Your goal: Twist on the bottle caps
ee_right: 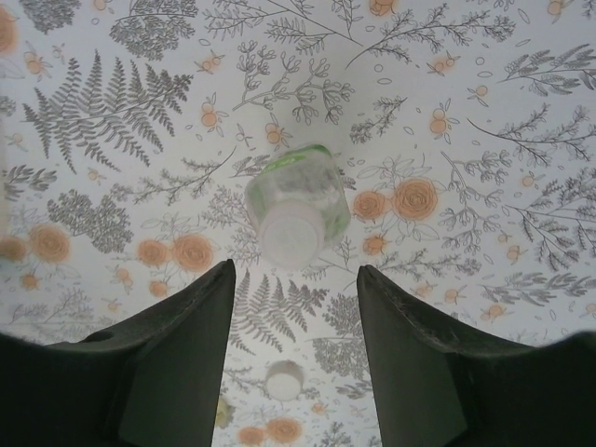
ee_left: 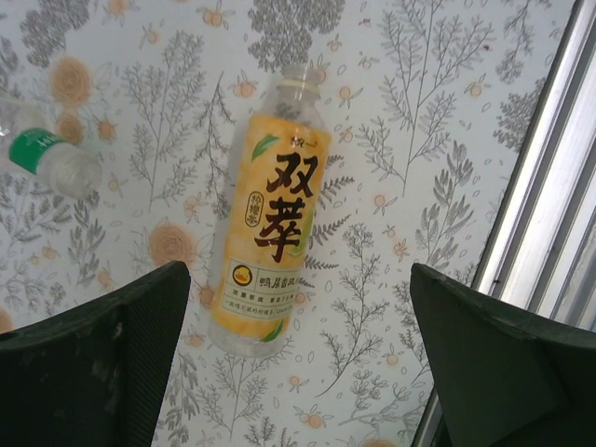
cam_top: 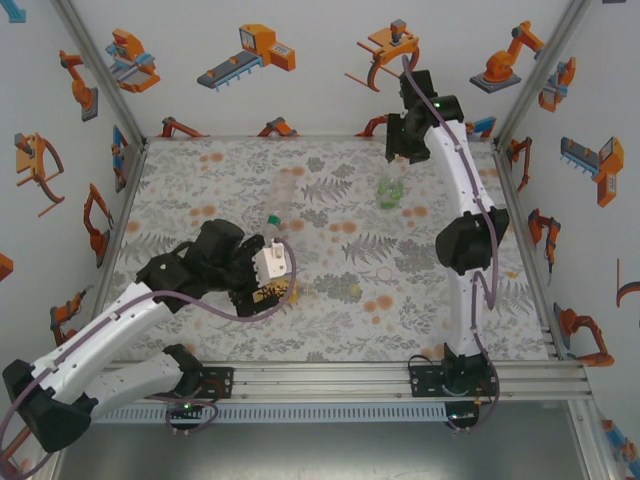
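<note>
Neck of amber yellow-labelled plastic bottle (ee_left: 270, 214) looks faint; it lies flat, pointing away from the released left gripper (ee_left: 296, 289); right gripper (ee_right: 296, 279) released too.

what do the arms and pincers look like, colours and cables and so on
The left arm and right arm have white shells with black joints and bases. A lilac cable loops along each. The left pincer and right pincer each have two broad dark fingers. A green light glows near the right wrist.
</note>
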You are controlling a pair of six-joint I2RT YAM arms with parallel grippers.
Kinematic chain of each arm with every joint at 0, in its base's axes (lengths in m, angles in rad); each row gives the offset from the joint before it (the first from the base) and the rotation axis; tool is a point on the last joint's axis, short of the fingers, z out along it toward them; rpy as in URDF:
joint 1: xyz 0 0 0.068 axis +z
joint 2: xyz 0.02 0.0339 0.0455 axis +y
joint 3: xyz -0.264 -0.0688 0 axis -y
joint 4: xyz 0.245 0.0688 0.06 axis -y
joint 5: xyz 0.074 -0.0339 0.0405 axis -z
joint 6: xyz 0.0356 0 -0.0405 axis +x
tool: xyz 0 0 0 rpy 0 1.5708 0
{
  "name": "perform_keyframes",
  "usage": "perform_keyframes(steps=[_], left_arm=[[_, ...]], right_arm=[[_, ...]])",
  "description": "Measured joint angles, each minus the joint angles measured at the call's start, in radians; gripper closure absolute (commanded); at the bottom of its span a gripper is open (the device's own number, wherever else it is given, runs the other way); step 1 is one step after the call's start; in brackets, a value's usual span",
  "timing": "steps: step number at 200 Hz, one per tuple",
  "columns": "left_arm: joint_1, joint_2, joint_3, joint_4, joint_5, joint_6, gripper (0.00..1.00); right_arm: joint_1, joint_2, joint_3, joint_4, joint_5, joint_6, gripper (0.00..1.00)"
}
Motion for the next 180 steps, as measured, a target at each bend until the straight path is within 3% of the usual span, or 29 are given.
perform_keyframes(steps=[61,140,180], left_arm=[[0.143,0.181,-0.080,0.037,0.077,0.131,0.01],[0.194,0.484,-0.102,0.216,0.037,0.207,0.01],[0.199,0.548,-0.100,0.255,0.006,0.217,0.06]], right_arm=[[0.009,-0.276,-0.285,0.063,-0.026,0.003,0.45],[0.022,-0.557,-0.673,0.156,-0.075,0.047,0.44],[0.023,-0.696,-0.826,0.191,-0.083,0.072,0.44]])
